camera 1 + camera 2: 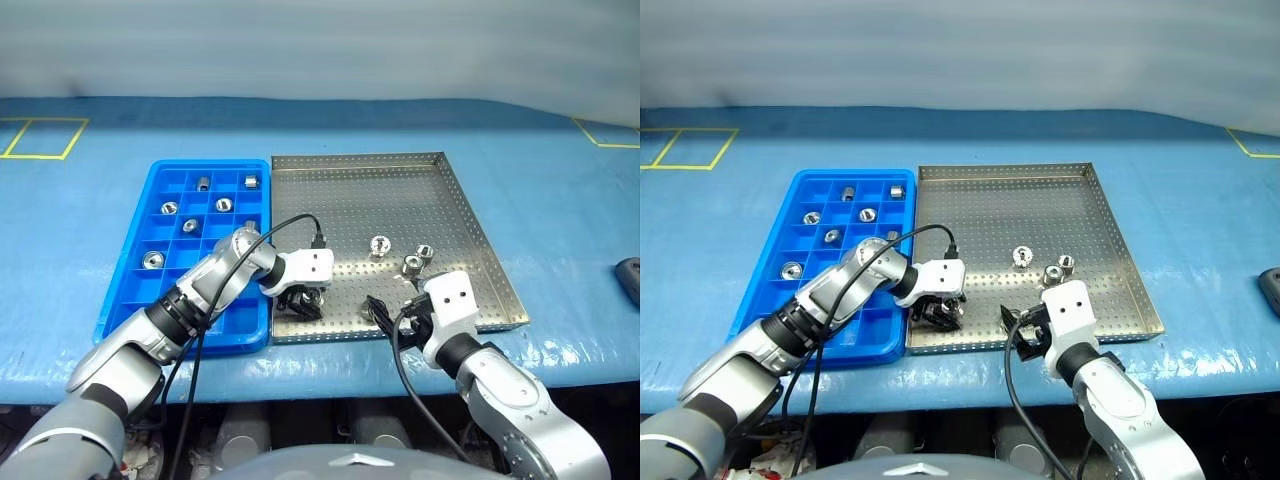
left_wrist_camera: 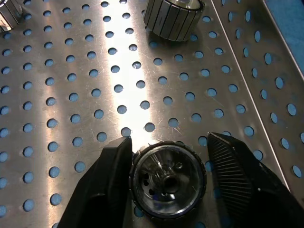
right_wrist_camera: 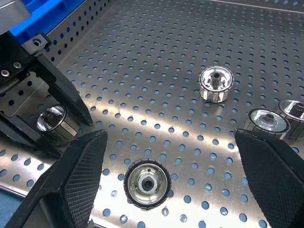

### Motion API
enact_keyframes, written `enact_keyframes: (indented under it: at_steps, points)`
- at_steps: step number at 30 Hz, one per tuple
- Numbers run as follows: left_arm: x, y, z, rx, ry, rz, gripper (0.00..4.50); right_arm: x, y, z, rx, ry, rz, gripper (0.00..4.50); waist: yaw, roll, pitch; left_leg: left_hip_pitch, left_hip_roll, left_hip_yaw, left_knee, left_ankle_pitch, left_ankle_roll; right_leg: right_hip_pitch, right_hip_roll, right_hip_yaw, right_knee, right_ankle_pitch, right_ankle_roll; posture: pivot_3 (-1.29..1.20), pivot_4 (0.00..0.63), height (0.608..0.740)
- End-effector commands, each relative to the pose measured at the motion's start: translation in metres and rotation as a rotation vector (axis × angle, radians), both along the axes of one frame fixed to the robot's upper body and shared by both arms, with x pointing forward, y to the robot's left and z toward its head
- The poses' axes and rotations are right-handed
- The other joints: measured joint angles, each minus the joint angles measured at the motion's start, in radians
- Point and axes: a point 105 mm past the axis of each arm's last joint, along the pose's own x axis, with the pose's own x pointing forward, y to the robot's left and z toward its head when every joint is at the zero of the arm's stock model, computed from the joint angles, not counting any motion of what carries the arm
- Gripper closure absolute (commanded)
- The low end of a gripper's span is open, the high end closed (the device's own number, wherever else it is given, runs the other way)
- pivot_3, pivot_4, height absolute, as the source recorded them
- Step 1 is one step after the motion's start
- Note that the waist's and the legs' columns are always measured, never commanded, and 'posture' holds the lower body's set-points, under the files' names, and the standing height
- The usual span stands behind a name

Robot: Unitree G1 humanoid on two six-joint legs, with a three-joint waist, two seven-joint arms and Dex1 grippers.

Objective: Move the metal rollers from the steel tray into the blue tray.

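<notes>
Two arms are reaching over the steel tray (image 1: 400,180): the left gripper (image 2: 168,187), angled down at its near-left corner, is straddling a metal roller (image 2: 167,179), fingers not yet clamped. The right gripper (image 3: 168,190) is hovering spread wide at five o'clock, another roller (image 3: 146,184) lying between its fingers, while the blue tray (image 1: 160,195) is lying at nine o'clock beside the steel one.

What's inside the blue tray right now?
The blue tray holds about seven metal rollers, each in its own square compartment, toward its far half. The near right compartments are hidden under the left arm, so anything in those can't be seen.
</notes>
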Motion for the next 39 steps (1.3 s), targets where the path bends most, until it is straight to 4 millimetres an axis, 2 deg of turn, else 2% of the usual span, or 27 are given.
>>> enact_keyframes:
  at_steps: [1, 6, 10, 12, 13, 15, 18, 21, 28, 33, 39]
  points:
    - [0.001, -0.005, 0.010, -0.015, -0.044, -0.014, 2.79, 0.003, 0.004, 0.009, 0.011, -0.050, 0.015, 0.00, 0.001, 0.000, 0.000, 0.000, 0.000, 0.000, 0.000, 0.000, 0.000, 0.000, 0.000, 0.000, 0.000, 0.000, 0.000, 0.01, 0.150, 0.740]
    - [0.006, -0.021, 0.029, -0.153, -0.053, 0.058, 2.79, 0.005, 0.004, 0.010, 0.008, -0.056, 0.026, 0.00, 0.003, 0.000, 0.000, -0.001, -0.001, 0.000, 0.000, 0.000, 0.000, 0.000, 0.000, 0.000, 0.000, 0.000, 0.000, 0.02, 0.150, 0.740]
    - [0.022, -0.036, 0.077, -0.470, -0.028, 0.267, 2.79, 0.006, 0.005, 0.014, 0.001, -0.067, 0.039, 0.00, 0.007, 0.000, 0.000, -0.002, -0.002, -0.001, 0.001, 0.000, 0.000, 0.000, -0.001, 0.000, 0.000, 0.001, 0.002, 0.03, 0.150, 0.740]
    - [0.042, -0.027, 0.108, -0.669, -0.076, 0.485, 2.79, 0.007, 0.008, 0.017, -0.003, -0.076, 0.062, 0.00, 0.009, 0.000, 0.000, -0.002, -0.002, -0.001, 0.002, 0.000, 0.000, 0.000, -0.001, 0.000, -0.001, 0.002, 0.003, 0.04, 0.150, 0.740]
    - [0.048, -0.022, 0.116, -0.725, -0.088, 0.557, 2.79, 0.006, 0.009, 0.018, -0.005, -0.078, 0.070, 0.00, 0.007, 0.000, 0.000, -0.002, -0.002, -0.001, 0.002, 0.000, 0.000, 0.000, -0.002, 0.000, -0.001, 0.002, 0.004, 0.05, 0.150, 0.740]
    - [0.056, -0.009, 0.126, -0.801, -0.138, 0.667, 2.79, 0.007, 0.011, 0.019, -0.007, -0.083, 0.087, 0.00, 0.002, 0.000, 0.000, -0.001, -0.001, -0.001, 0.002, 0.000, 0.000, 0.001, -0.001, 0.000, -0.001, 0.005, 0.009, 0.07, 0.150, 0.740]
    - [0.058, 0.027, 0.135, -0.904, -0.238, 0.875, 2.79, 0.011, 0.019, 0.023, -0.010, -0.091, 0.146, 0.00, 0.002, 0.000, 0.000, 0.003, -0.001, -0.001, 0.000, 0.000, 0.000, 0.002, 0.001, 0.002, 0.000, 0.005, 0.009, 0.12, 0.150, 0.740]
    - [0.048, 0.056, 0.137, -0.948, -0.340, 0.989, 2.79, 0.015, 0.026, 0.026, -0.020, -0.098, 0.202, 0.00, 0.013, 0.000, 0.000, 0.003, -0.001, -0.002, -0.001, 0.000, 0.000, 0.002, 0.001, 0.001, 0.001, 0.005, 0.008, 0.15, 0.150, 0.740]
    - [0.023, 0.106, 0.117, -0.872, -0.441, 1.214, 2.79, 0.024, 0.047, 0.028, -0.028, -0.105, 0.347, 0.00, 0.068, -0.001, 0.001, 0.001, -0.003, -0.002, 0.001, 0.000, 0.000, 0.003, -0.001, 0.001, -0.001, 0.005, 0.008, 0.25, 0.150, 0.740]
    - [0.010, 0.126, 0.101, -0.756, -0.517, 1.328, 2.79, 0.026, 0.059, 0.029, -0.028, -0.104, 0.422, 0.00, 0.099, -0.002, 0.001, 0.001, -0.003, -0.003, 0.001, 0.000, 0.000, 0.004, -0.002, 0.000, -0.001, 0.002, 0.004, 0.28, 0.150, 0.740]
    - [-0.011, 0.153, 0.082, -0.709, -0.511, 1.539, 2.79, 0.025, 0.073, 0.027, -0.013, -0.092, 0.502, 0.00, 0.118, -0.002, 0.001, 0.001, -0.003, -0.004, 0.001, 0.000, 0.000, 0.003, -0.002, -0.001, -0.002, 0.002, 0.003, 0.36, 0.150, 0.740]
